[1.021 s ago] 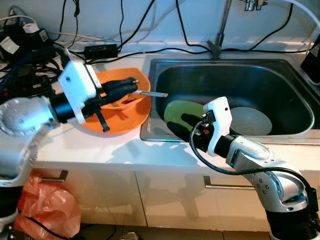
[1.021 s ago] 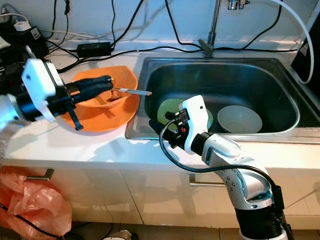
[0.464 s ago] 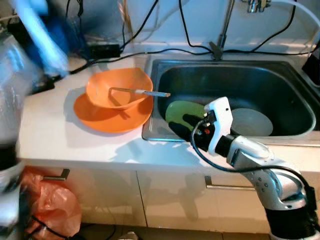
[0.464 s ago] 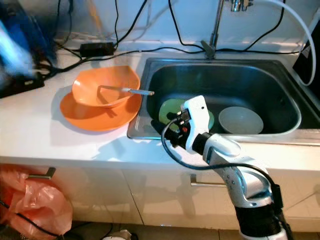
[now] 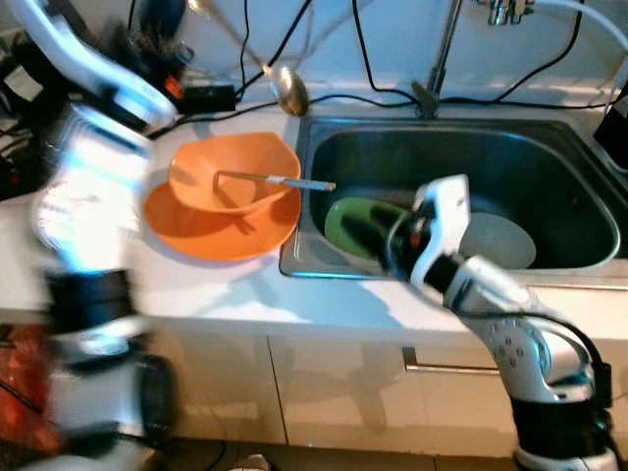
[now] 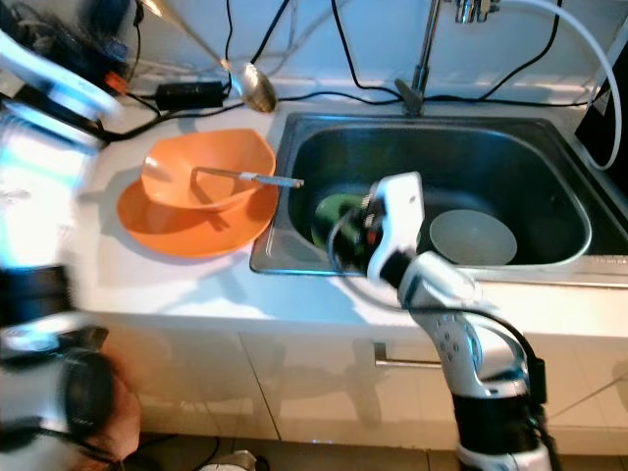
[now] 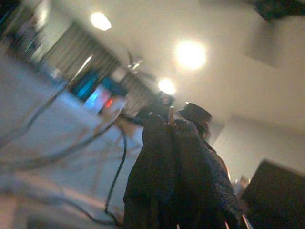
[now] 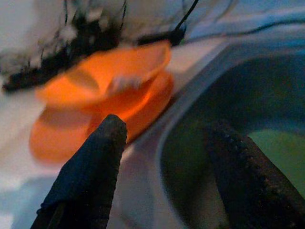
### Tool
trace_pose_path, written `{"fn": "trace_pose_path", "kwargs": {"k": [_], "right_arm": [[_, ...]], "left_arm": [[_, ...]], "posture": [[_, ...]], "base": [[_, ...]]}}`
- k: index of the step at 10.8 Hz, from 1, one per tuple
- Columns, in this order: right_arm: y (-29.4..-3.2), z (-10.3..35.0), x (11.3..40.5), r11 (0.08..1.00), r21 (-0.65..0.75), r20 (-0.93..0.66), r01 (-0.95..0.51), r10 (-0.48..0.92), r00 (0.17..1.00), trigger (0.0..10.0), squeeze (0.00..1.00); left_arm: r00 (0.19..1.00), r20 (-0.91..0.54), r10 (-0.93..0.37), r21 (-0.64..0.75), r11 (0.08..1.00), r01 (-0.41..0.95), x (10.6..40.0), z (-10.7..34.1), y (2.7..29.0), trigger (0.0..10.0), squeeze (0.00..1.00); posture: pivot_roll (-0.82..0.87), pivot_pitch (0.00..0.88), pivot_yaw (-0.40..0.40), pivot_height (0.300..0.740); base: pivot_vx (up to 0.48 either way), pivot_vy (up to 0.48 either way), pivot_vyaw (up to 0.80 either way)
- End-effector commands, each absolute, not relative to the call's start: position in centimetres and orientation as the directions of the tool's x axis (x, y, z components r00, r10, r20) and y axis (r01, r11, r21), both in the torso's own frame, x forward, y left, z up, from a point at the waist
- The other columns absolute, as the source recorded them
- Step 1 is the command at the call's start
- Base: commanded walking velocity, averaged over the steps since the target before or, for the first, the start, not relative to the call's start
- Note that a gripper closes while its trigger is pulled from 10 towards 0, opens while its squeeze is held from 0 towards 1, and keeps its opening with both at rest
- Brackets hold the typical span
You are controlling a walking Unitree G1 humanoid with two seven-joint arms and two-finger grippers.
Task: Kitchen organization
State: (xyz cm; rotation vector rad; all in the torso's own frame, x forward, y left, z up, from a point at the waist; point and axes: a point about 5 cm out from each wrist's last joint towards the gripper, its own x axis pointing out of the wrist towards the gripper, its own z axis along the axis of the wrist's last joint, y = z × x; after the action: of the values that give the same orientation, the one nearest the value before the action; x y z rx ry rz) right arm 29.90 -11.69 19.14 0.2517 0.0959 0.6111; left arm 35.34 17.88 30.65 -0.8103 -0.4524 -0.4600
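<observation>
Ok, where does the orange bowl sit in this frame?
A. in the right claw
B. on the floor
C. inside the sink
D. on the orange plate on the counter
D: the orange bowl rests on the orange plate, left of the sink.

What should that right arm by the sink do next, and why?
Likely raise the right gripper to take the spoon from the left gripper: its fingers are open, poised beside the green plate's near rim, while the left gripper is busy holding a spoon up.
</observation>
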Motion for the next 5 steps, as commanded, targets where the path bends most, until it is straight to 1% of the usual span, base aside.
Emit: {"fn": "trace_pose_path", "kwargs": {"k": [1, 2, 3, 4, 5], "right_arm": [[-12.2, 20.0, 30.5, 0.807, 0.287, 0.034, -0.517, 0.530, 0.847, 10.0, 0.00], [-12.7, 21.6, 31.3, 0.785, 0.424, 0.119, -0.452, 0.446, 0.887, 10.0, 0.00], [-12.8, 22.1, 31.4, 0.765, 0.470, 0.143, -0.441, 0.427, 0.893, 10.0, 0.00], [-12.7, 22.3, 31.4, 0.755, 0.487, 0.153, -0.439, 0.421, 0.894, 10.0, 0.00], [-12.7, 22.3, 31.3, 0.753, 0.492, 0.154, -0.437, 0.419, 0.895, 10.0, 0.00]], "left_arm": [[0.840, 0.514, -0.176, -0.655, 0.552, 0.516, 35.7, 29.5, 17.6, 0.0, 0.00], [0.868, 0.445, -0.220, -0.789, 0.363, 0.496, 36.7, 26.7, 13.7, 0.0, 0.00], [0.872, 0.429, -0.235, -0.829, 0.281, 0.483, 37.0, 26.2, 12.0, 0.0, 0.00], [0.871, 0.426, -0.243, -0.854, 0.210, 0.476, 37.2, 26.4, 10.5, 0.0, 0.00], [0.870, 0.426, -0.248, -0.867, 0.163, 0.471, 37.4, 26.6, 9.6, 0.0, 0.00]], "posture": [[0.08, 0.041, 0.027, 0.740], [0.06, 0.050, 0.024, 0.740], [0.05, 0.054, 0.025, 0.740], [0.04, 0.055, 0.027, 0.740], [0.04, 0.055, 0.027, 0.740]], "base": [[0.000, 0.000, 0.00], [0.000, 0.000, 0.00], [0.000, 0.000, 0.00], [0.000, 0.000, 0.00], [0.000, 0.000, 0.00]]}}
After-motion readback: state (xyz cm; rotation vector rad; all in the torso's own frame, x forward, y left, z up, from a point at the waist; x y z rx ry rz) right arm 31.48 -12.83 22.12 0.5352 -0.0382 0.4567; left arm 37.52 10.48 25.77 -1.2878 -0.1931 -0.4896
